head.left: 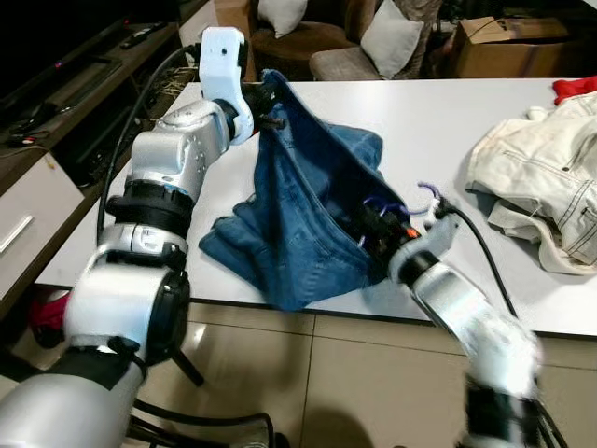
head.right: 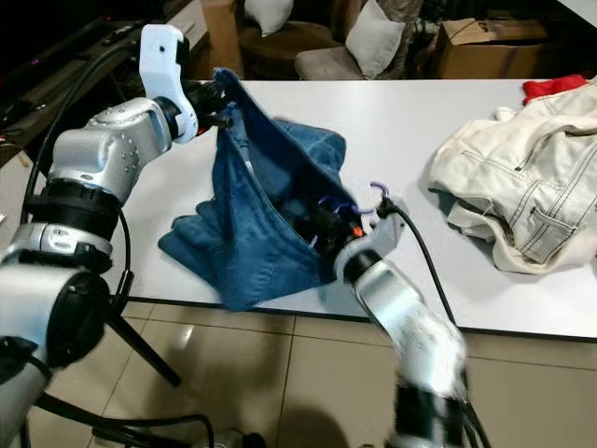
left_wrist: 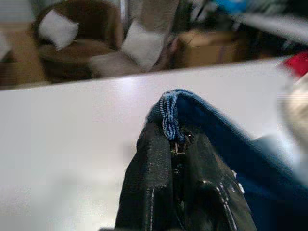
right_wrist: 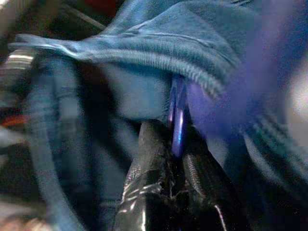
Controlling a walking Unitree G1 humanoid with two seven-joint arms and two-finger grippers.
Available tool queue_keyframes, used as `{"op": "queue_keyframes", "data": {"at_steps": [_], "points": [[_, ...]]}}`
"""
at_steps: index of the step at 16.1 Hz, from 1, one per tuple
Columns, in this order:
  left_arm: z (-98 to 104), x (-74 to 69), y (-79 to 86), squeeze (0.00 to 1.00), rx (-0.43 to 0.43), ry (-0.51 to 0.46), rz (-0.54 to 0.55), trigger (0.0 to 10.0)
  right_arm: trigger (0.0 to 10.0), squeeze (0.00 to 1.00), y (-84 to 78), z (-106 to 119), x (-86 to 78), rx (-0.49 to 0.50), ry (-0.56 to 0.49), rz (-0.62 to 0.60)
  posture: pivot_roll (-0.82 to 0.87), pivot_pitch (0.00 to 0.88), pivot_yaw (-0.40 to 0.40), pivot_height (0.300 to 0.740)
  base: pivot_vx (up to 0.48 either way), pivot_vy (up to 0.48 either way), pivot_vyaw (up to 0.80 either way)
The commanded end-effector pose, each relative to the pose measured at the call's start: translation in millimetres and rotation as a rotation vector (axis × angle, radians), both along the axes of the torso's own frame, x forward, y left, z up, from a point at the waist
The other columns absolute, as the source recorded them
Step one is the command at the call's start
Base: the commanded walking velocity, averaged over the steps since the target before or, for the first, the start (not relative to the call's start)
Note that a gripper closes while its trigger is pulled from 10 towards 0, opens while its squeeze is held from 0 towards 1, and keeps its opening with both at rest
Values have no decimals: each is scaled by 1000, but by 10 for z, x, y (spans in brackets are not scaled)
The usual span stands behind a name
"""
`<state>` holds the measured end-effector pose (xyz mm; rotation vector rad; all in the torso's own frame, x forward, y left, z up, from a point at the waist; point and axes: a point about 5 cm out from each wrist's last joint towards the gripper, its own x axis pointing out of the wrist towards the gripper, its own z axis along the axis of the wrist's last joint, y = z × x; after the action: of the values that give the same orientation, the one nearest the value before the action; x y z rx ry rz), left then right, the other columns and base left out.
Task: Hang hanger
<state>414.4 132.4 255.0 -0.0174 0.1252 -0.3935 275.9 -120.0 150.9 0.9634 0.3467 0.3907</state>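
Right hand (right_wrist: 175,144) clamped on purple hanger (right_wrist: 177,118) inside blue jeans (head.left: 298,224).

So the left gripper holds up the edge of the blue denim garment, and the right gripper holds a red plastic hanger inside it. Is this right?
Not quite: the plastic hanger is purple, not red, as the right wrist view shows. The left gripper does hold up the blue denim garment, and the right gripper holds the hanger inside it.
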Motion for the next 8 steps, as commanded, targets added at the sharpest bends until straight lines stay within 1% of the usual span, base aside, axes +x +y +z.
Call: {"op": "queue_keyframes", "data": {"at_steps": [1,3,4,5,6,7,8], "points": [[8,32,137,0,84,-43,51,0,10000,0,29,104,-97,2,-19,64,-174,0,151,740,0,0,0],[-351,8,178,0,192,38,43,0,10000,0,2,296,-137,25,-81,80,-189,0,158,740,0,0,0],[-664,-56,199,0,267,111,20,0,10000,0,-14,451,-136,50,-128,82,-193,0,160,740,0,0,0],[-930,-135,209,0,312,177,-6,0,10000,0,-25,572,-119,67,-163,75,-201,0,162,740,0,0,0],[-1081,-191,209,0,336,215,-29,0,10000,0,-30,636,-106,77,-181,70,-205,0,160,740,0,0,0],[-1367,-315,206,0,370,287,-78,0,10000,0,-51,742,-93,98,-205,60,-206,0,158,740,0,0,0],[-1604,-441,168,0,370,331,-135,0,10000,0,-76,823,-77,106,-219,54,-204,0,144,740,0,0,0]]}}
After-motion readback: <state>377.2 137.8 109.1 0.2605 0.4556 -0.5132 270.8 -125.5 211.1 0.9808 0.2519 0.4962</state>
